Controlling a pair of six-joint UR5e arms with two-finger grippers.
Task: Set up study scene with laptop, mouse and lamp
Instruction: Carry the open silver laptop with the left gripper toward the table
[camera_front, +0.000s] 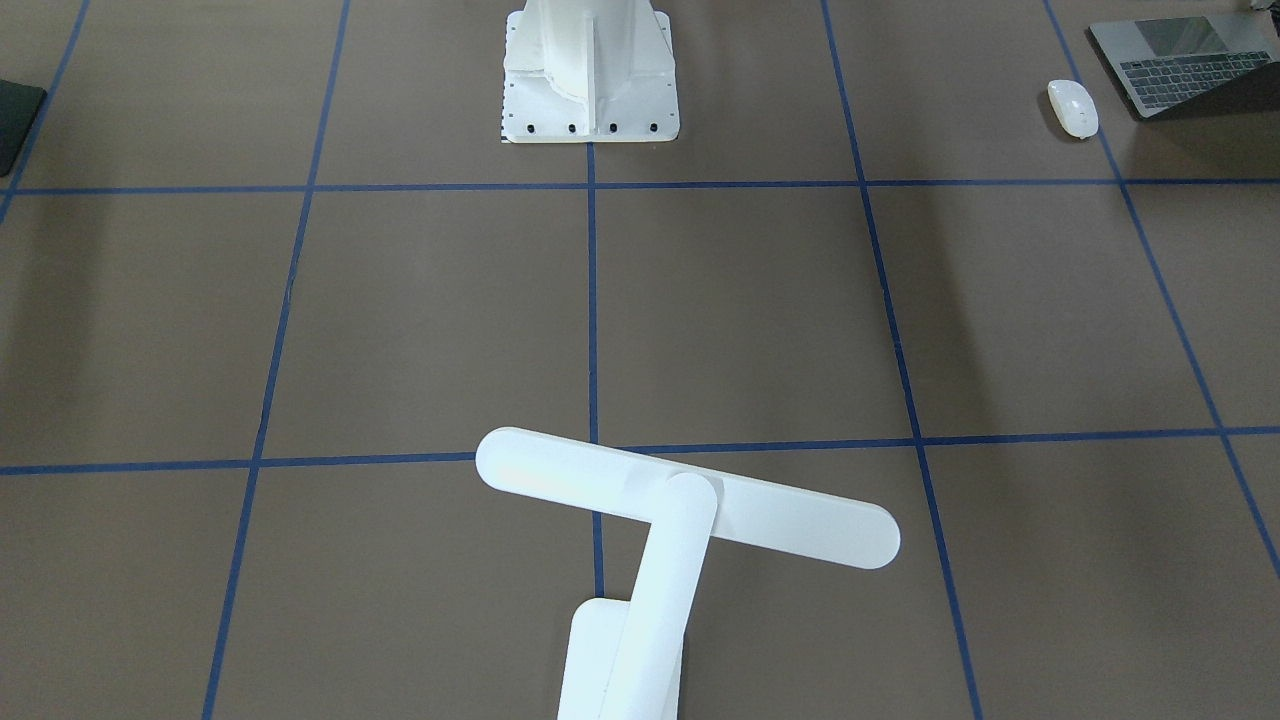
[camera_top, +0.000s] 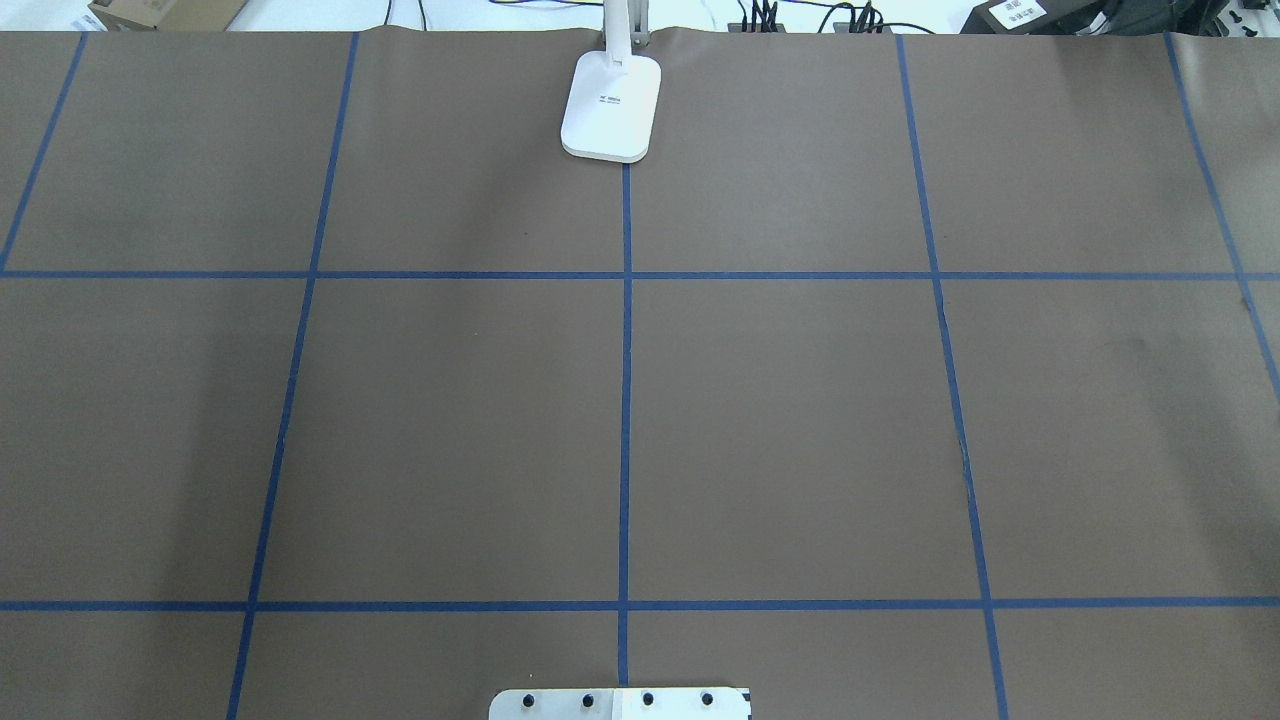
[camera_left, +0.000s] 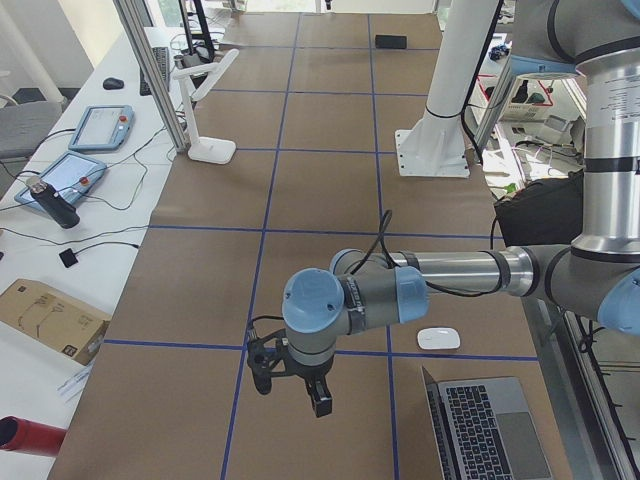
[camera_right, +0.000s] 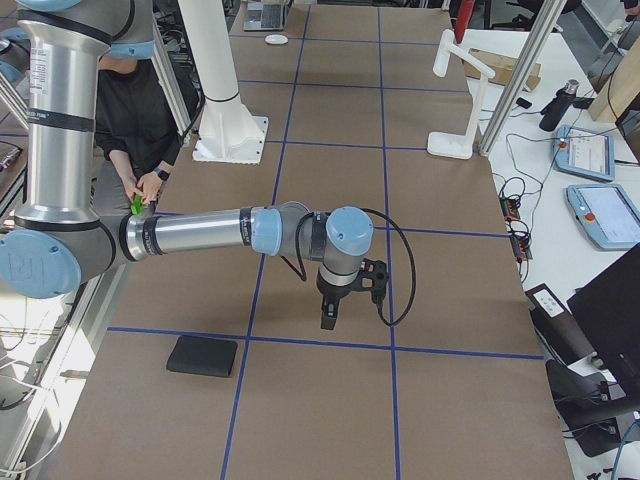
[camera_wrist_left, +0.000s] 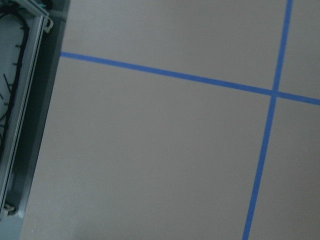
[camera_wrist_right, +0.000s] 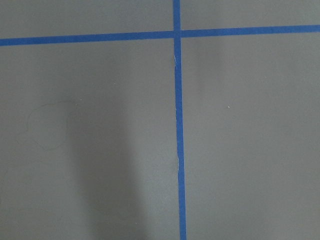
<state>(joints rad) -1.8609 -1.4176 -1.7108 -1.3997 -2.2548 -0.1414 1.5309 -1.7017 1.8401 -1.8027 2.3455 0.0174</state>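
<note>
Opening step of the task, by judgement: nothing gripped, nothing gathered yet. Found the laptop open at the table's end on the robot's left, close to the robot's edge, with the mouse just beside it, not touching. Found the lamp well apart from both, at the far edge across from the robot, base on the middle tape line, bar head stretched above the table.

Saw the left gripper hanging above bare paper near the mouse and laptop, pointed down, touching nothing. Found its fingers spread apart. Same for the right gripper, hanging above the other end, not far from a black pad: spread open too. Got only paper and tape from the right wrist view, and also the table's edge and a metal rail from the left one.

Probably called next for lowering the left gripper to the mouse or the laptop edge and bringing these toward the lamp. Judged the thin laptop body difficult to pinch and the glossy mouse slippery.

Covered with brown paper, divided by blue tape lines into big squares. Bolted at the middle of the robot's edge, a white pedestal. Around the table: metal posts, a control tablet and cables on a white side bench, a cardboard box, a person in dark clothes on the robot's side.
</note>
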